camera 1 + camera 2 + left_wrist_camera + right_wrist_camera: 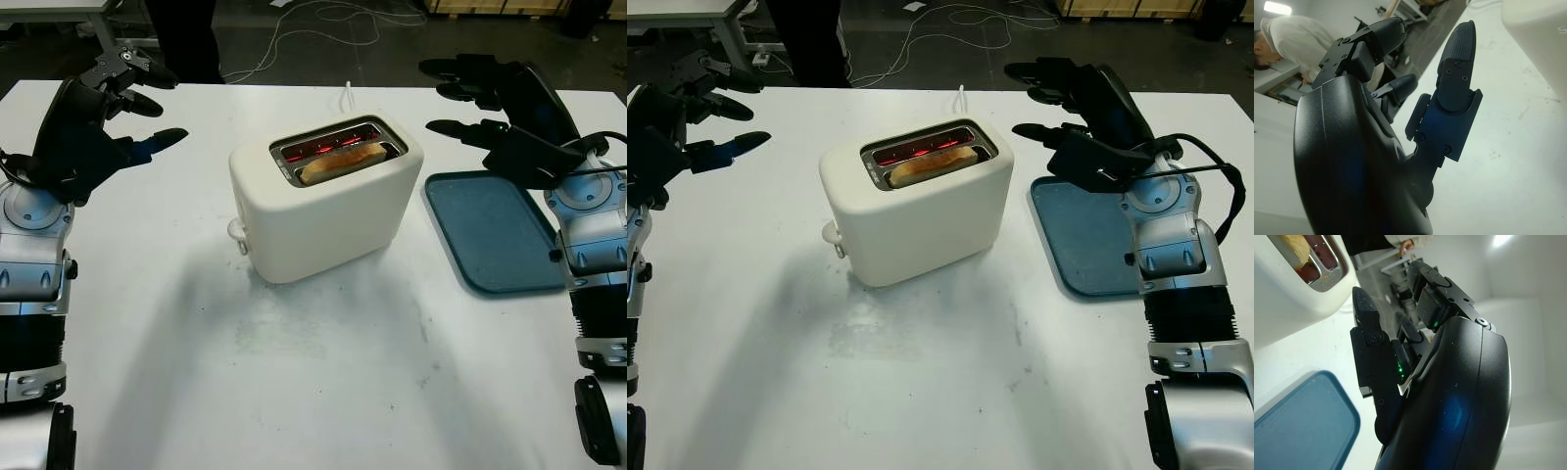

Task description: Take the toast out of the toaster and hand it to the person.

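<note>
Toaster (328,201) mid-table, open table (323,372) around; tray (495,230) flat on right.

The toast (341,162) sits deep in the near slot of the toaster (323,201), so the lower part of the slice is hidden inside the body. The far slot glows red, and whether it holds anything cannot be told. The lever at the toaster's left end is partly hidden by the body. The blue tray (495,230) is covered along its right edge by the right arm. In the left wrist view a person (1295,41) in a light top is blurred and cut by the picture's edge. A dark-clothed figure (186,34) beyond the worktop (323,392) is cut off at the top edge.
</note>
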Tool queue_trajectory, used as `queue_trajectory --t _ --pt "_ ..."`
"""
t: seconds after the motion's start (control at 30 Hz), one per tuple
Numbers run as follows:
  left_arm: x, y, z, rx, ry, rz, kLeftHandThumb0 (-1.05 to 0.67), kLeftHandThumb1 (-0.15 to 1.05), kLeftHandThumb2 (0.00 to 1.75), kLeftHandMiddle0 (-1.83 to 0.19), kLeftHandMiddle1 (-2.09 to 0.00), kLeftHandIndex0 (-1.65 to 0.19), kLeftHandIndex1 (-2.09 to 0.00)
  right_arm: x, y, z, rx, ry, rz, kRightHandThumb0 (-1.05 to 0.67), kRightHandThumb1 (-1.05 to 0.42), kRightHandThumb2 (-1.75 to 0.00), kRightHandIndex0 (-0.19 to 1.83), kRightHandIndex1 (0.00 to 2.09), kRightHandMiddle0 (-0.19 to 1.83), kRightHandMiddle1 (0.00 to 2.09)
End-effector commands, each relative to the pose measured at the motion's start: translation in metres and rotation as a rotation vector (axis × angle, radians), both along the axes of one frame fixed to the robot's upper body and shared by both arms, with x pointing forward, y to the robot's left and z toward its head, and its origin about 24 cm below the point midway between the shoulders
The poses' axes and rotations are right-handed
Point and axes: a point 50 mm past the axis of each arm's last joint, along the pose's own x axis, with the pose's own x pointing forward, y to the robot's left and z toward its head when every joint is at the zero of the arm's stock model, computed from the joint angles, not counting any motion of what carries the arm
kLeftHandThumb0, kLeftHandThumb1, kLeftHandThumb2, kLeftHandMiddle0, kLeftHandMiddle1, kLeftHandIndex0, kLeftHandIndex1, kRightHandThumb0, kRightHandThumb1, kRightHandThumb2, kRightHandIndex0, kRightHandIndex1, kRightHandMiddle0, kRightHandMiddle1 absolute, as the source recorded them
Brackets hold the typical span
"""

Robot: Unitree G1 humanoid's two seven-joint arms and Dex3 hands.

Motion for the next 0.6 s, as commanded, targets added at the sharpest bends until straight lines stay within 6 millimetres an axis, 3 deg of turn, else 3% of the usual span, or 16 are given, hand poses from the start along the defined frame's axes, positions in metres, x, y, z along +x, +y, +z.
queue_trajectory --t 0.0,0.57 --pt "-0.0008 -0.0002 -0.0016 -0.003 0.000 -0.006 -0.54 0.73 0.34 -0.19 -1.23 -0.23 -1.04 -0.0006 -0.0019 -0.0025 0.010 0.005 -0.008 -0.22 -0.92 -0.04 0.66 0.03 0.63 0.00" --pt "-0.0009 -0.0016 -0.0003 0.012 0.001 -0.001 -0.53 0.71 0.36 -0.19 -1.23 -0.23 -1.04 -0.0003 0.0000 -0.0016 -0.022 -0.011 0.000 -0.24 -0.92 -0.03 0.70 0.05 0.65 0.01"
